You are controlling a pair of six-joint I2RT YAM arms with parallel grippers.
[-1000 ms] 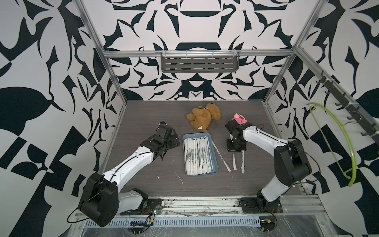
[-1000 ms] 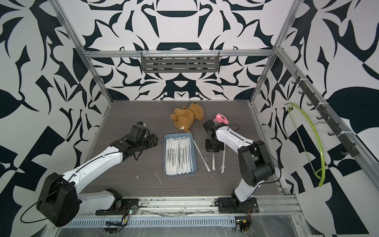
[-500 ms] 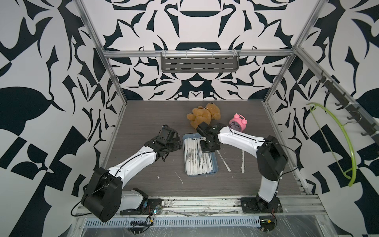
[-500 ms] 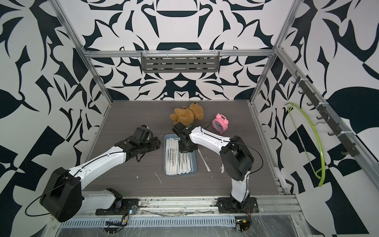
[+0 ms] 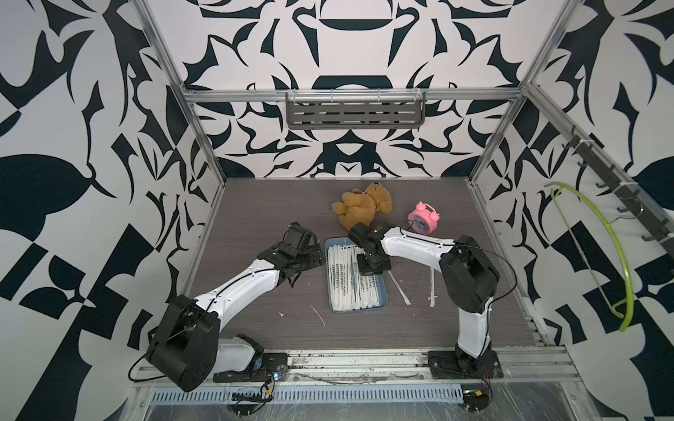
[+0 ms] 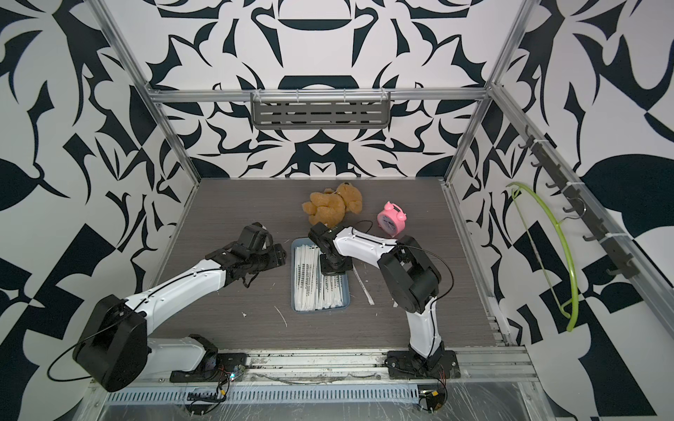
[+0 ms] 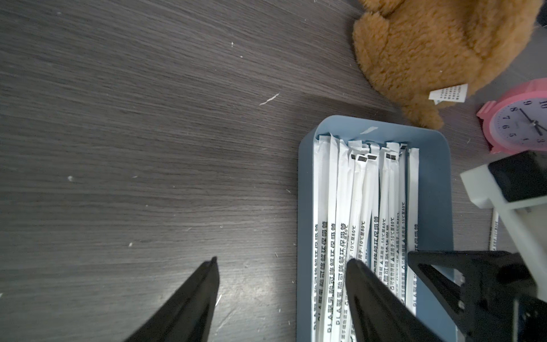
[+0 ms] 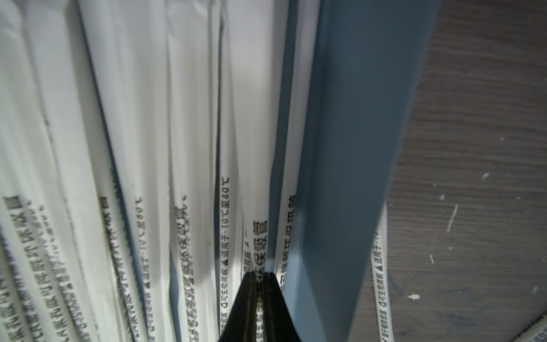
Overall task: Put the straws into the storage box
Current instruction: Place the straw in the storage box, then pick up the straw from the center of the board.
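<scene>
Hanging over the right side of the storage box (image 5: pixel 359 310), the right gripper (image 5: pixel 372 269) points down into it. Its fingers (image 8: pixel 245 296) are clenched on one straw (image 8: pixel 260 237); in the right wrist view the printed paper shows in the thin slit between them, very near the right wall of the box (image 8: pixel 355 148). I cannot tell if the far end of this straw already rests on the others.

The box stands about in the middle of the dark surface (image 5: pixel 255 204), just in front of the brown teddy bear (image 5: pixel 361 209). In both top views it is nearly full. The straws (image 5: pixel 343 280) (image 6: pixel 308 280) lie in it side by side along its length, white with small black print. Two more straws are outside, on the surface to the right of the box. One (image 5: pixel 397 289) lies slanted just beside the rim, and the other (image 5: pixel 431 288) lies farther right, close to the right arm.

The left gripper (image 5: pixel 313 258) is at the left edge of the box with its fingers (image 7: pixel 201 296) released wide and nothing between them. In the left wrist view one finger is above the bare surface and the other above the straws (image 7: pixel 355 201) on the left side of the box (image 7: pixel 305 207).

A pink alarm clock (image 5: pixel 423 222) stands to the right of the bear. Some small white scraps (image 5: pixel 319 315) lie on the surface near the front left corner of the box.
</scene>
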